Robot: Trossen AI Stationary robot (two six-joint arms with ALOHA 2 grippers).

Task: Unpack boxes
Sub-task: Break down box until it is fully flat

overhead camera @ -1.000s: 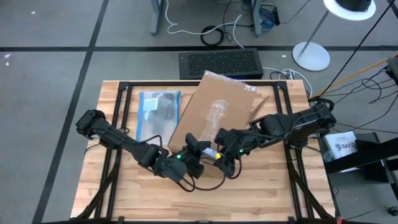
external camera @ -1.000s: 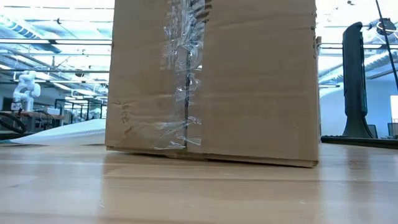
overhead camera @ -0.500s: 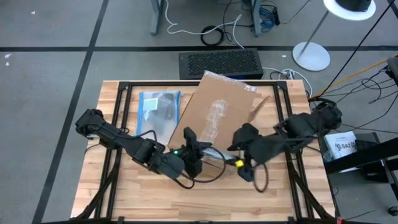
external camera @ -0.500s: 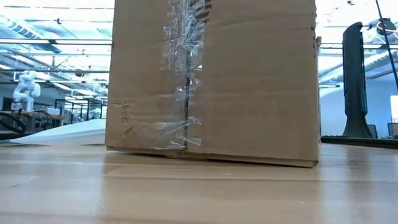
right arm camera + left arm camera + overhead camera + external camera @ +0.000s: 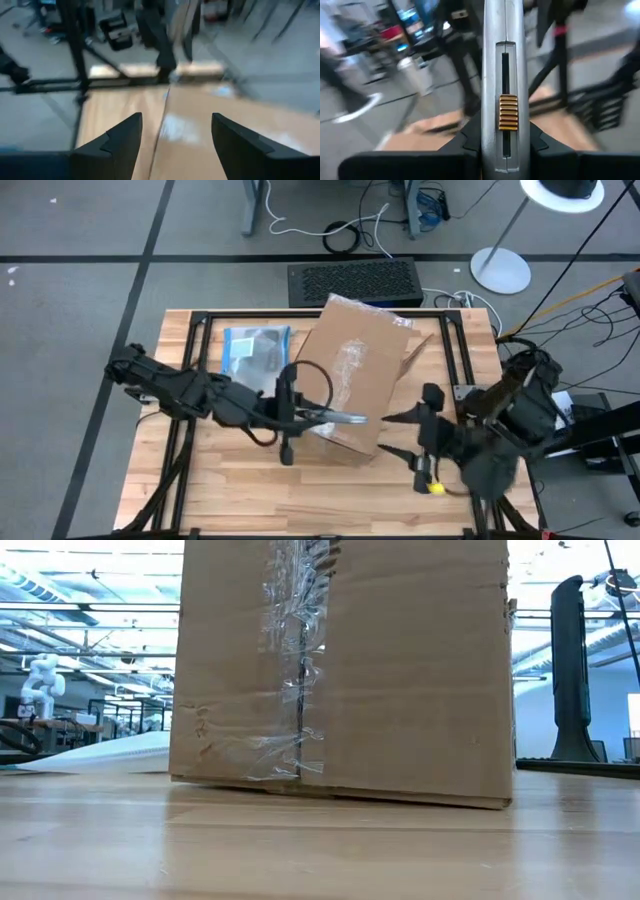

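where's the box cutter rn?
High view: the silver box cutter is in the left gripper, mid-table, its tip over the near edge of the cardboard box.

The room is bright all over. Light shines off the tape (image 5: pixel 290 660) on the box (image 5: pixel 400 670) and makes it sparkle. The wood table (image 5: pixel 320 850) is a bit shiny too, and there is a dark shadow under the box. Both wrist views are smeared and fuzzy. The low view is sharp.
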